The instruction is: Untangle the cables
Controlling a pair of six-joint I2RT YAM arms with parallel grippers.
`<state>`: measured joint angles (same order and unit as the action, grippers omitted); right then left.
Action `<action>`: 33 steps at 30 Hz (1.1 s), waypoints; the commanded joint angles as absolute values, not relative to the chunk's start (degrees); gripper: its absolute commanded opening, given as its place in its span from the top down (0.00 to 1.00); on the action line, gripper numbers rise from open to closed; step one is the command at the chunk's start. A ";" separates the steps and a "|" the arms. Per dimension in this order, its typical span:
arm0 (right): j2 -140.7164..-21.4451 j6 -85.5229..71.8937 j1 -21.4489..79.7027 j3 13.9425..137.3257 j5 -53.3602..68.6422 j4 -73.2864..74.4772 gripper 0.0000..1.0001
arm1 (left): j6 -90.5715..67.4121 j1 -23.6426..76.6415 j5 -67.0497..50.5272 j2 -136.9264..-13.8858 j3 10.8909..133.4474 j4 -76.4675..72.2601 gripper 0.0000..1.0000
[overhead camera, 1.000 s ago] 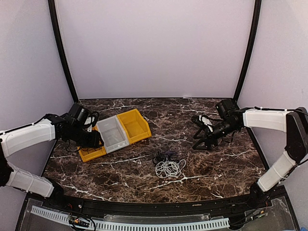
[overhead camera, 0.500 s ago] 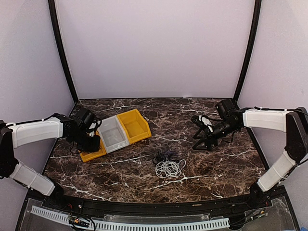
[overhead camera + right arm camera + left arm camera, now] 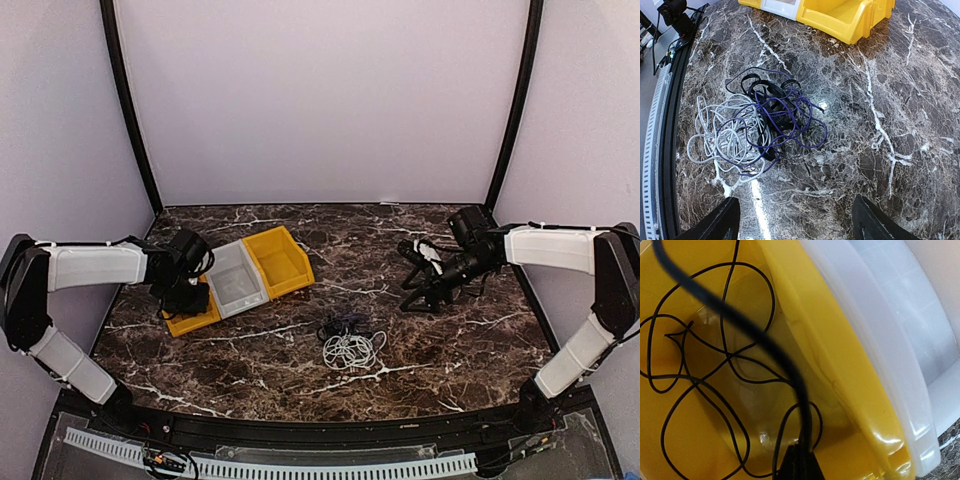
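Observation:
A tangle of cables (image 3: 348, 342) lies mid-table; in the right wrist view the tangle (image 3: 755, 125) shows white, purple and black cords looped together. My right gripper (image 3: 417, 295) hangs right of it, open (image 3: 797, 219) and holding nothing, with the tangle ahead and to the left of its fingers. Over the left yellow bin (image 3: 190, 322) my left gripper (image 3: 192, 296) is shut (image 3: 797, 465). A black cable (image 3: 740, 327) runs into its fingertips. Thin black loops (image 3: 685, 390) lie on the yellow bin's floor (image 3: 840, 390).
Beside the left yellow bin stand a white bin (image 3: 235, 278) and a second yellow bin (image 3: 278, 260), in a row at the back left. The white bin's rim (image 3: 920, 340) borders the left wrist view. A black rail (image 3: 300, 430) runs along the table's near edge.
My left gripper has shut inside the yellow bin, and the left arm has shifted slightly toward the right. The right arm and the tangle have not moved.

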<state>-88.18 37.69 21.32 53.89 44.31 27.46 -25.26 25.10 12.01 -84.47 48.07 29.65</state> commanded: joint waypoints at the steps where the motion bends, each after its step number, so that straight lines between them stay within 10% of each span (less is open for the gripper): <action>1: -87.01 38.23 21.18 54.57 44.83 27.64 0.21 | -26.10 24.70 12.63 -82.24 49.96 29.15 1.00; 12: -88.52 38.50 21.24 55.08 45.38 28.07 0.21 | -25.19 24.76 16.18 -71.58 54.35 37.64 0.59; 33: -90.34 36.94 22.56 55.44 43.40 27.09 0.21 | -27.64 49.55 -4.24 -87.48 56.89 8.64 0.60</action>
<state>-89.25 37.39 21.89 54.11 43.64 27.42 -24.14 47.31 0.62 -82.72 55.37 14.00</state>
